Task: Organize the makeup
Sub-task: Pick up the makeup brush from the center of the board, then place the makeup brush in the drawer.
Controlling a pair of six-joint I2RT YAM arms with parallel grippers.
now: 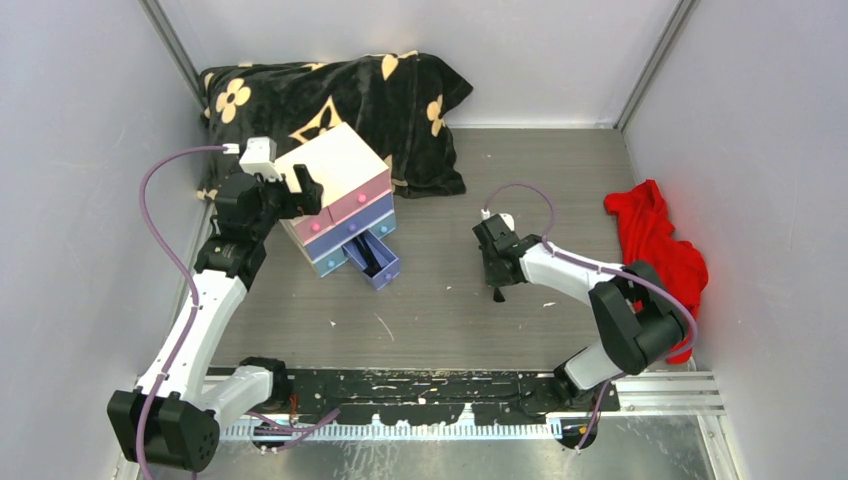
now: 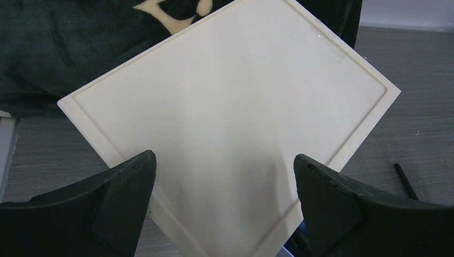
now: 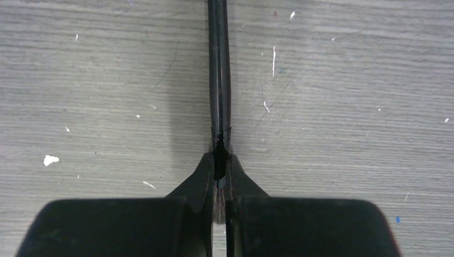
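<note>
On the grey table, a black-handled makeup brush lies with its handle pointing away from the wrist camera. My right gripper is shut on its ferrule end, with the bristles showing between the fingers. From above, that gripper points down at the table's middle, right of the chest. My left gripper stands open over the white top of the drawer chest, nothing between its fingers. The slim black stick in my left wrist view is this same brush. No other makeup shows.
The white chest has pink, purple and blue drawers, and its lowest blue drawer is pulled out with something dark inside. A black flowered blanket lies behind it. A red cloth sits at the right wall.
</note>
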